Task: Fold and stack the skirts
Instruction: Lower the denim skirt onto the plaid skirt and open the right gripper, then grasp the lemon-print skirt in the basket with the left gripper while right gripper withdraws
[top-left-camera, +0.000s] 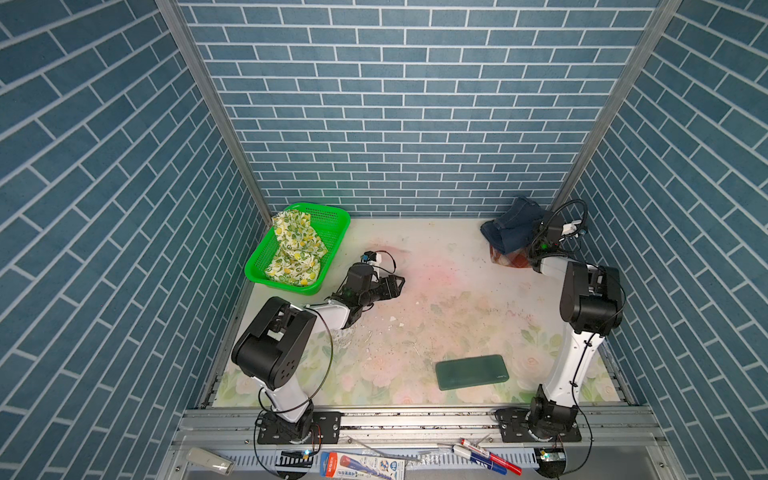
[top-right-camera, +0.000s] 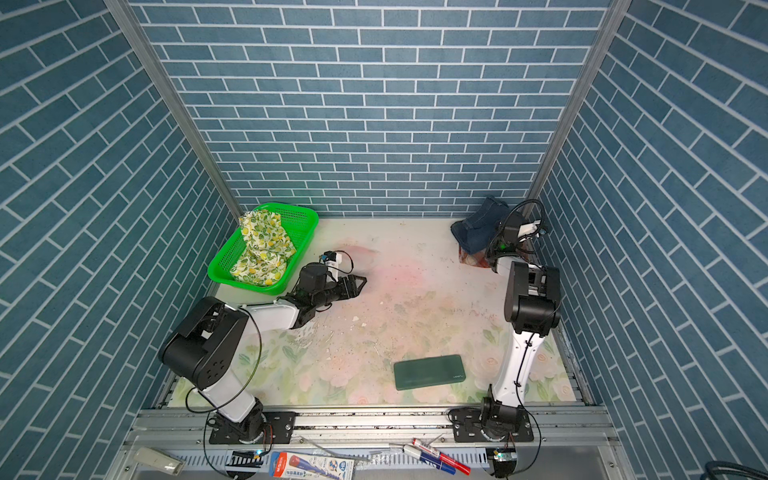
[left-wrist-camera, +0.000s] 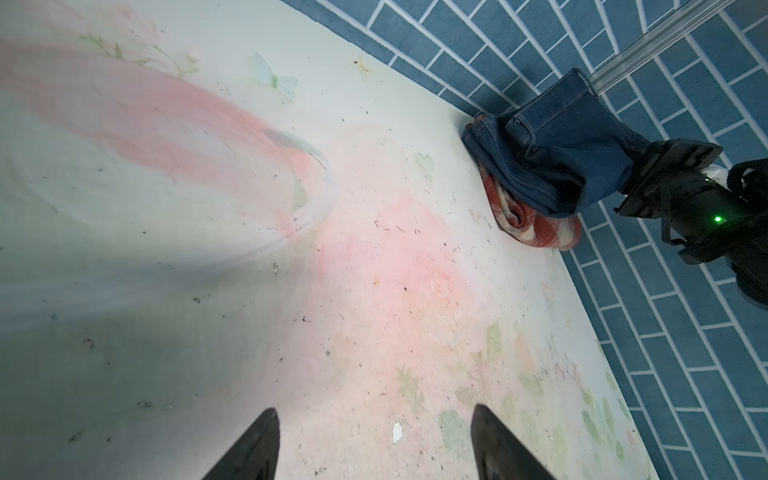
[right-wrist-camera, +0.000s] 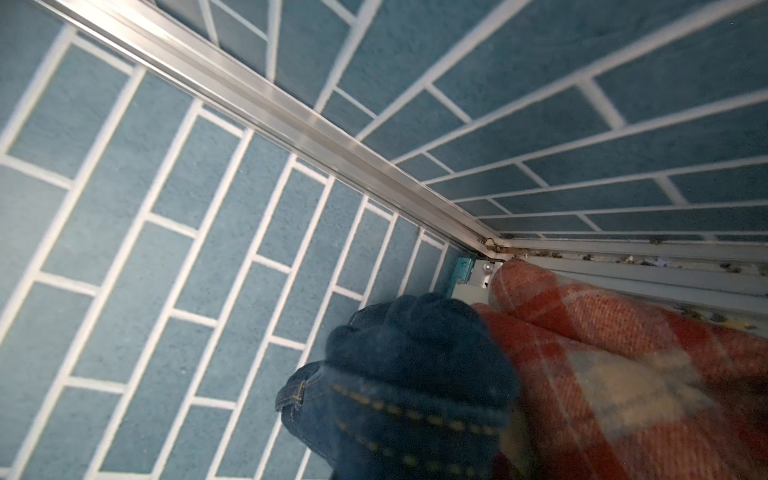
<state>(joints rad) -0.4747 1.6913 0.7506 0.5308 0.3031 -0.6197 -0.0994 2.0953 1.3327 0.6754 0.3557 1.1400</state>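
In both top views we are seeing the cream lemon-print cloth skirt (top-left-camera: 297, 249) lying crumpled in the green plastic mesh basket (top-left-camera: 330, 226) at the counter's (top-left-camera: 436, 257) far left corner, the left claw (top-left-camera: 392, 286) hovering nearby, spread and empty. In the left wrist view the right claw (left-wrist-camera: 642, 164) is pinching the dark blue denim skirt (left-wrist-camera: 561, 149), lying over the rust-red plaid cloth skirt (left-wrist-camera: 540, 232) at the far right corner.

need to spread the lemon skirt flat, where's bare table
Bare: the table between the left gripper and the denim skirt, and the near strip left of the slab. Crowded: the far right corner, denim skirt on plaid skirt, and by the basket.
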